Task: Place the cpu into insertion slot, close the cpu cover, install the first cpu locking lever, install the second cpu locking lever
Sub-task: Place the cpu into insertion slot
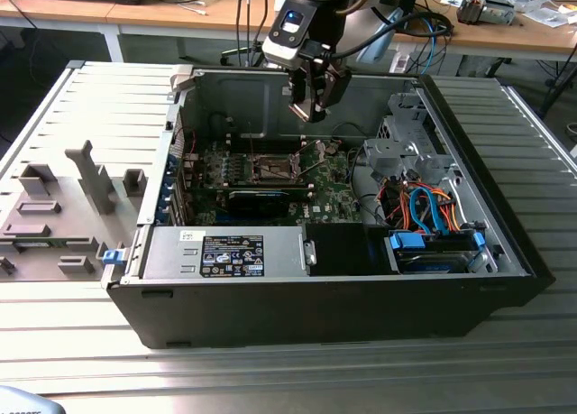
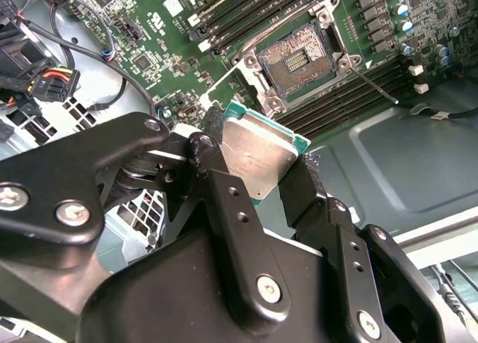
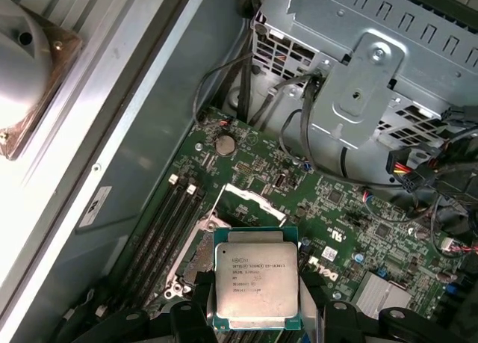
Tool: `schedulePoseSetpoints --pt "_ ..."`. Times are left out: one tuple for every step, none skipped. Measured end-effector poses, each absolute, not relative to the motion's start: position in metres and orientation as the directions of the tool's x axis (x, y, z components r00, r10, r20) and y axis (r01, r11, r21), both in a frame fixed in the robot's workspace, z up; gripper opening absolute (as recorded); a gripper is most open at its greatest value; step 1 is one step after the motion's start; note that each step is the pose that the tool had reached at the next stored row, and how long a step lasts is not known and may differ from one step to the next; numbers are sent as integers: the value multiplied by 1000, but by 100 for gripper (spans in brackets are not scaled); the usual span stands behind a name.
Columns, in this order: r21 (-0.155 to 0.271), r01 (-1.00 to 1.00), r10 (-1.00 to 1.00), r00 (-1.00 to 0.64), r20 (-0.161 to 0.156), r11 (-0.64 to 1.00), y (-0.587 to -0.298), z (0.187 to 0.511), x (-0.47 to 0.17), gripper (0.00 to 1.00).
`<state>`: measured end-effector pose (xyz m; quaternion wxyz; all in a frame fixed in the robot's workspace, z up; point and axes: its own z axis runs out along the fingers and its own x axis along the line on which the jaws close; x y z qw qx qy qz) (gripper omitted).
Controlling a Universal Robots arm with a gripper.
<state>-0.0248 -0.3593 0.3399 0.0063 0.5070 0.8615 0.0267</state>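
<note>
Now the claw [image 1: 314,113] is clamped on the cpu [image 2: 255,155], up in the upper middle of the exterior view, over the open computer case [image 1: 270,315]; the insertion slot [image 1: 273,169] sits bare lower down in the frame on the green board [image 1: 335,185], apart from the cpu.

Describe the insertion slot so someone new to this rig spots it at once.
Inside the open black computer case, look at the green motherboard on its floor. The insertion slot sits mid-board: a small square socket with a dark centre and silver rim, unlike the long black memory slots flanking it.
</note>
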Motion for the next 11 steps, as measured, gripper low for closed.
schedulePoseSetpoints --pt "52 874 875 -485 16 483 -359 340 -25 54" --pt "52 875 875 -483 16 482 -359 340 -25 54" --pt "52 875 876 -482 16 481 -359 340 -25 54" --pt "52 876 876 -481 16 480 -359 340 -25 54" --pt "52 876 877 -480 16 479 -359 340 -25 54" --pt "52 877 878 -479 16 478 -359 340 -25 54" --pt "52 877 878 -478 16 477 -359 340 -25 54" --pt "52 878 879 -477 16 476 -359 340 -25 54" --pt "52 879 879 -476 16 475 -359 340 -25 54" --pt "52 879 880 -475 16 473 -359 340 -25 54" --pt "52 880 881 -474 16 472 -359 340 -25 54"
